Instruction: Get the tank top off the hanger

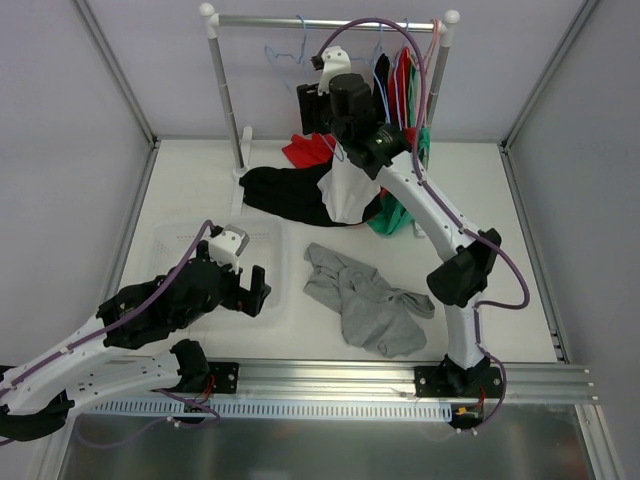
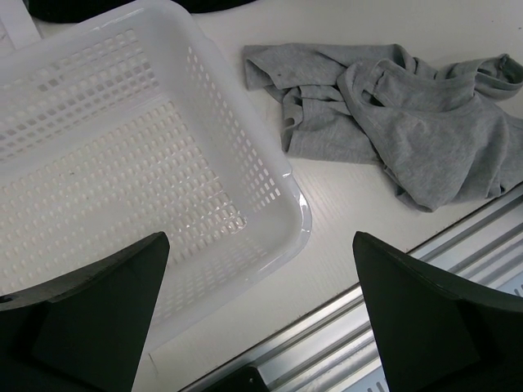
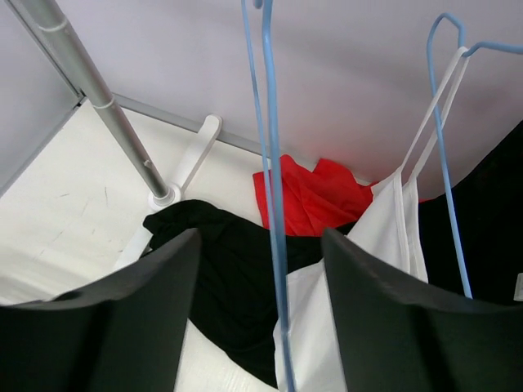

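Nearest first: left gripper [image 2: 260, 314] hangs well above the left side of the table, its two black fingers [image 2: 90, 318] spread wide apart and holding nothing. Below and between them sits the corner of a white perforated plastic basket [image 2: 245, 106], lying flat on the white tabletop [image 1: 200, 180]. Just beside the basket's right side, not touching it, lies a crumpled grey jersey garment [image 2: 392, 106], bunched in folds near the middle of the table. Further back, a black garment [image 1: 285, 190] is spread on the table by the foot of a silver metal clothes rack [image 1: 225, 80], and a red garment [image 3: 310, 196] lies just behind it against the back wall. Right arm reaches up and back to the rack; right gripper [image 3: 261, 318] is parted, fingers wide, with the thin wire of a light-blue hanger [image 3: 270, 163] hanging down between them. Contact between fingers and wire cannot be made out. White tank top [image 3: 384, 245] is on the rack, just right of that wire: its narrow straps [image 3: 433, 106] run up to the shoulder of a second light-blue wire hanger [image 3: 445, 163], its body draping down toward the black garment. Farthest right on the rail hang dark, red and green garments [image 1: 405, 90], packed close together.
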Controlling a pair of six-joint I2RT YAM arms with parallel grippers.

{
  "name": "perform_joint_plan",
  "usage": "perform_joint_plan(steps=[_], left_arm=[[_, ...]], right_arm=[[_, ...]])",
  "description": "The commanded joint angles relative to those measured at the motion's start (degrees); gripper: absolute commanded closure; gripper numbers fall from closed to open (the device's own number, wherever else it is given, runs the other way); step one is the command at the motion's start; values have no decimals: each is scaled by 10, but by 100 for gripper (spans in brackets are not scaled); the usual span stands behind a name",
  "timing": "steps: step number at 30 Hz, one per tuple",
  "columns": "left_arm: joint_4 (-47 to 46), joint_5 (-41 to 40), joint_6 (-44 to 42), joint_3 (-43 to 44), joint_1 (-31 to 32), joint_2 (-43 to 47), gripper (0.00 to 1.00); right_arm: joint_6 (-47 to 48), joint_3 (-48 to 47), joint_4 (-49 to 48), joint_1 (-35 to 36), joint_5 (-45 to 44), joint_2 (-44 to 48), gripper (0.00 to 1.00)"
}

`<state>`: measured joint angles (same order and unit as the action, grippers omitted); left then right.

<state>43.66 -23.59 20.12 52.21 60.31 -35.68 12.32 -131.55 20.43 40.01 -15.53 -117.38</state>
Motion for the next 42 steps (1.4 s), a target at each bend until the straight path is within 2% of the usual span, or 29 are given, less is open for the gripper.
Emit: perform_joint_plan(steps=[1, 7, 9, 11, 13, 14, 17, 18, 19, 23, 28, 30, 34, 42], left_arm=[[6, -22, 9, -4, 1, 7, 1], [6, -38, 16, -2, 0, 16, 1], [5, -50, 20, 1, -1, 18, 1], [5, -65, 28, 8, -2, 16, 1], [5, -73, 48, 13, -3, 14, 1], [4, -73, 68, 16, -3, 11, 1], [0, -62, 107, 29, -3, -17, 1], [-5, -52, 112, 32, -3, -29, 1], [-9, -38, 113, 42, -3, -62, 1], [-30, 33, 104, 80, 1, -177, 1], [-76, 118, 56, 145, 9, -355, 1], [-88, 151, 50, 171, 26, -408, 1], [-97, 166, 35, 271, 61, -564, 1], [-110, 181, 22, 393, 95, -760, 1]], right_arm=[[-4, 1, -18, 9, 6, 67, 32], [-6, 39, -10, 11, 29, 139, 28], [-9, 78, 0, 12, 34, 190, 19], [-13, 120, 17, 12, 32, 260, 4], [-19, 206, 25, 12, 30, 320, 0], [-20, 239, 33, 12, 30, 385, 1], [-41, 381, 45, 11, 30, 491, 1], [-48, 414, 50, 11, 29, 560, 0], [-58, 473, 57, 11, 27, 593, 0], [-71, 568, 136, 11, 40, 736, 0], [-99, 640, 207, 11, 38, 902, 0], [-113, 651, 244, 11, 35, 931, 1], [-121, 653, 298, 11, 32, 980, 0], [-121, 669, 320, 11, 42, 1035, 1]])
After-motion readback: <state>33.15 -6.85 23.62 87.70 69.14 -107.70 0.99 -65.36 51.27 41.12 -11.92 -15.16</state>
